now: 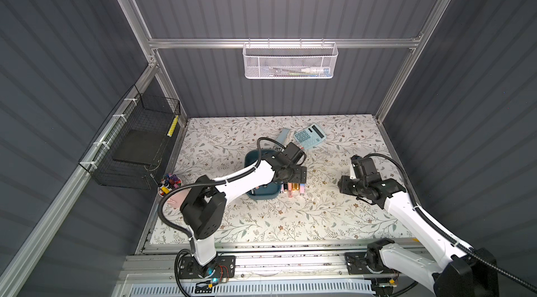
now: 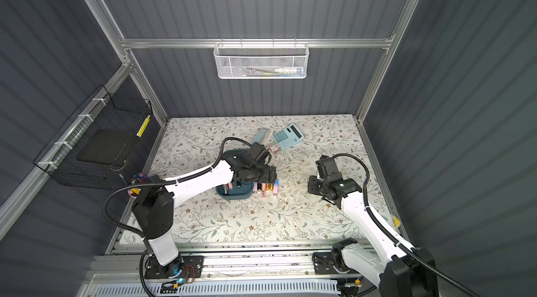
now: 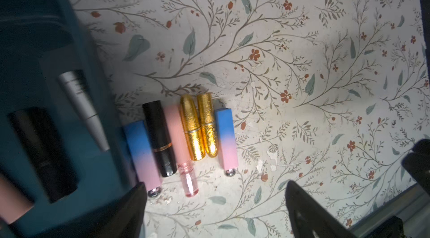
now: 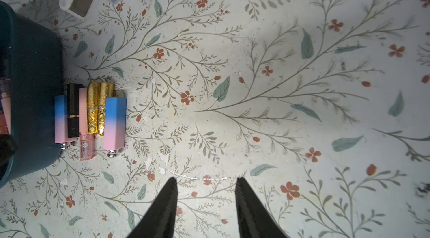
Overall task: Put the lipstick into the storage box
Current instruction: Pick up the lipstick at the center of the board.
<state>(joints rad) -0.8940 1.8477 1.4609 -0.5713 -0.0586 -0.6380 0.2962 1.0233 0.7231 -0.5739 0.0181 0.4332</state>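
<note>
Left edge, in box (image 3: 102, 174): few lipsticks (image 3: 81, 106).
Lower centre, outside: six lipsticks (image 3: 181, 136) left.
Left gripper (image 3: 215, 185): wide, empty.
Right gripper (image 4: 206, 179): narrow, empty.

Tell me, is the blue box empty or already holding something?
Partly filled: the box holds a silver tube and a black one; a row of lipsticks lies outside it.

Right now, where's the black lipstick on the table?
In the left wrist view the black lipstick lies just right of the storage box, between a blue-pink tube and a pink gloss tube.
</note>
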